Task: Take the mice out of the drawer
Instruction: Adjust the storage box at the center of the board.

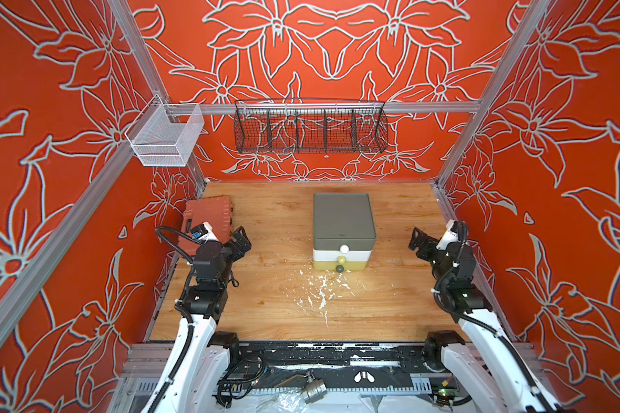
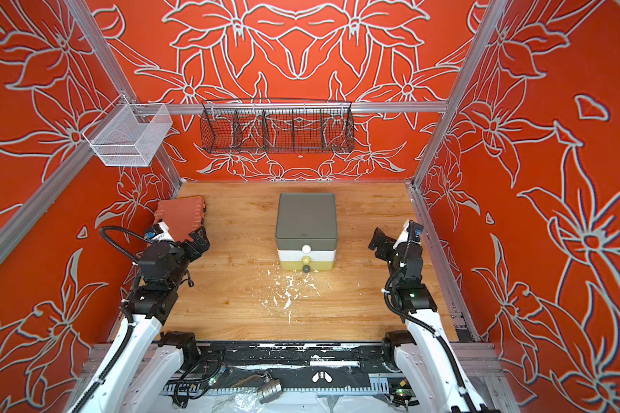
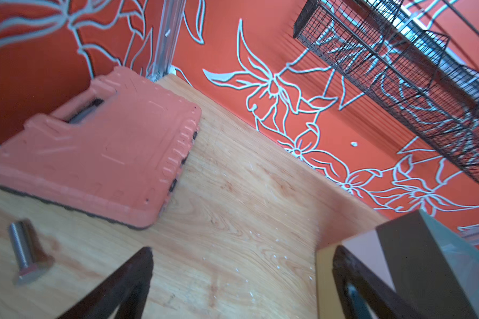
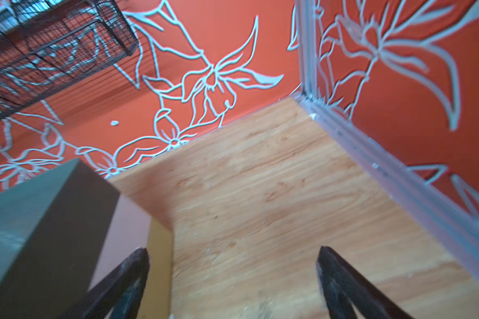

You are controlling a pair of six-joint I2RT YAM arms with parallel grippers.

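No mice on show anywhere. They must be inside the drawer unit (image 1: 343, 221), and with all three tiers shut flush I can't tell which one holds them. The unit stands between the two sets of jaws, well apart from both. Its white knob (image 1: 344, 248), yellow knob (image 1: 341, 259) and grey knob (image 1: 339, 269) are stacked one under another on the face turned toward the arms' bases. The left gripper (image 1: 243, 237) hovers off to one side, jaws spread wide with nothing between them. The right gripper (image 1: 416, 245) mirrors it on the other side, just as wide and just as empty. No drawer is out yet, so the job is at its very beginning, and the first call looks like a pinch on a knob. Here's the danger: the knobs are small, round and close together, so wide jaws arriving a touch off could catch two at once or slip off the ball. The unit also looks free-standing, so a one-armed tug might drag the whole stack across the table (image 1: 265, 304) instead of sliding a drawer out. Beyond the left jaws, away from the unit, lies an orange case (image 1: 208, 218), with a loose bolt (image 3: 25, 248) near those jaws. Both are off the direct route, but a careless swing could knock them.
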